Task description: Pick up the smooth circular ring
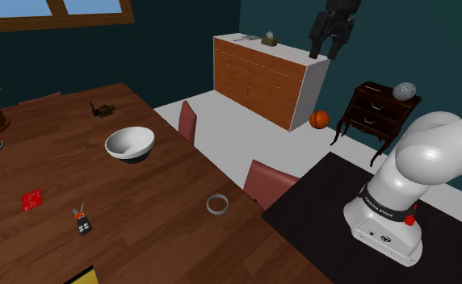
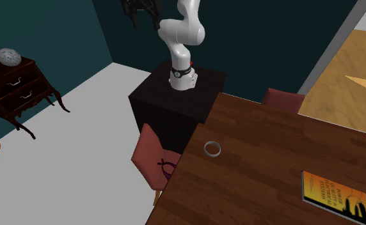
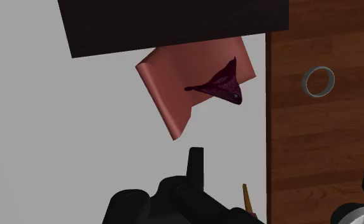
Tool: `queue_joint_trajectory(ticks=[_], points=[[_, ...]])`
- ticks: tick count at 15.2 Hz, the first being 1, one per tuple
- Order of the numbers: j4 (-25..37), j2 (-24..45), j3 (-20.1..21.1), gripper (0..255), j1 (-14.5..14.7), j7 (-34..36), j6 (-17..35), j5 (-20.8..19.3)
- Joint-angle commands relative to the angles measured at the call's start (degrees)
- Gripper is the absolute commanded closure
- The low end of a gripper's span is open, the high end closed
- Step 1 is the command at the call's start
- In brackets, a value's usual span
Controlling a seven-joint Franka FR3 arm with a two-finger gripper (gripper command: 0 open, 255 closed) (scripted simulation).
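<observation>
The ring (image 1: 217, 204) is a smooth grey circular band lying flat on the brown wooden table (image 1: 140, 218), close to the edge nearest the stand. It is also seen as the ring (image 2: 213, 149) and the ring (image 3: 319, 82). My black gripper (image 1: 330, 36) hangs high in the air, well away from the table and over the grey floor beside the stand. The gripper (image 2: 140, 13) is near the second exterior view's top left. In the wrist view the gripper (image 3: 284, 175) is open, its fingers (image 3: 195, 167) wide apart with nothing between them, and the ring lies off to one side.
A reddish chair (image 1: 267, 181) with a purple object (image 3: 222, 84) on its seat stands between stand and table; a second chair (image 1: 187, 121) is farther along. The table carries a white bowl (image 1: 130, 144), a red card (image 1: 31, 199) and a book (image 2: 335, 195). A dresser (image 1: 262, 77) stands behind.
</observation>
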Motion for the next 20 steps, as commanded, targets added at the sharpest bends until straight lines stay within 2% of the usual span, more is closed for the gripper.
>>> queue_joint_trajectory(ticks=[1, 11, 20], points=[[0.0, 0.0, 0.0, 0, 0.0, 0.0, 0.0, 0.0], [-11.7, 5.2, 8.3, 0, 2.8, 6.9, 15.4, 4.6], [-16.3, 17.2, 15.8, 0, 5.7, 12.9, 30.7, 8.4]])
